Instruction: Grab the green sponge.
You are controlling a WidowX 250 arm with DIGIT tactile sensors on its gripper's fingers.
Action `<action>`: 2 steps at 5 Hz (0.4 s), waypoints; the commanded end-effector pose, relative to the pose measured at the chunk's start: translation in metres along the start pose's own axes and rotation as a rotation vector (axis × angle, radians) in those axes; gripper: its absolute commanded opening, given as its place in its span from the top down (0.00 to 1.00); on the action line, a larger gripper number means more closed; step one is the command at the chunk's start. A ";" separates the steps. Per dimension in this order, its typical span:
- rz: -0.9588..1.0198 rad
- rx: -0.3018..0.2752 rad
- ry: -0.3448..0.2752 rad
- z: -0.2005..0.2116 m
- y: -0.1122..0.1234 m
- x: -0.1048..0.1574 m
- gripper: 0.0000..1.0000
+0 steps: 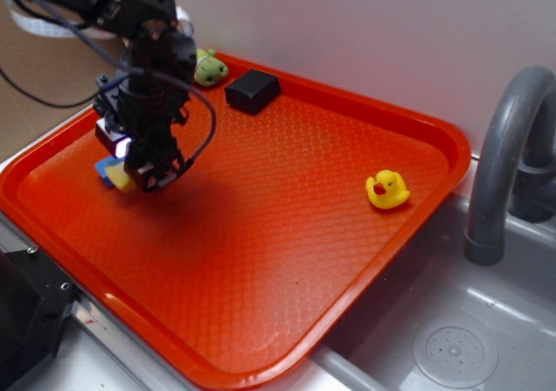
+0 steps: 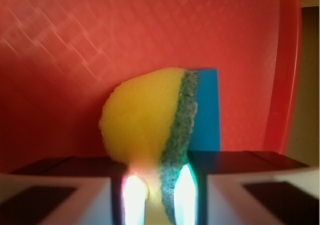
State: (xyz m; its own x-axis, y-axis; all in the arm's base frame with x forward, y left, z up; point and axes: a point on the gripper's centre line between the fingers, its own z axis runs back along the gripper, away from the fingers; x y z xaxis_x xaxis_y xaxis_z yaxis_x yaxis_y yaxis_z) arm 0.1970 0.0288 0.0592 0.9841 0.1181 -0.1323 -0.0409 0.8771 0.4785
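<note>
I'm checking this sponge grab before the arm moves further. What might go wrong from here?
1. The gripper pinches only the lower end of the green sponge, which bulges above the jaws; the soft foam may slip or twist out.
2. The blue block sits right behind the sponge, seemingly touching it, and could get nudged or dragged along.
3. The grasp is near the orange tray rim, which a sideways move might clip.

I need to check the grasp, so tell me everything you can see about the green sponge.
The green sponge is a small block of yellow foam with a thin, rough, dark green scouring layer on one face. It is squeezed between the fingers of the gripper, bulging out round beyond them, scouring side to the right in the wrist view. Behind it lies a flat blue block on the red tray. The exterior view shows only its yellow edge below the gripper.
</note>
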 end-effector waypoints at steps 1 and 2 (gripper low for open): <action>0.102 -0.135 -0.087 0.093 0.019 -0.005 1.00; 0.114 -0.309 -0.102 0.121 0.029 -0.020 1.00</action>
State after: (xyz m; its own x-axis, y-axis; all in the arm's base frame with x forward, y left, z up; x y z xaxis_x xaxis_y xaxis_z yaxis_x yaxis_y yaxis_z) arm 0.1974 -0.0141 0.1655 0.9848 0.1657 -0.0515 -0.1513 0.9655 0.2120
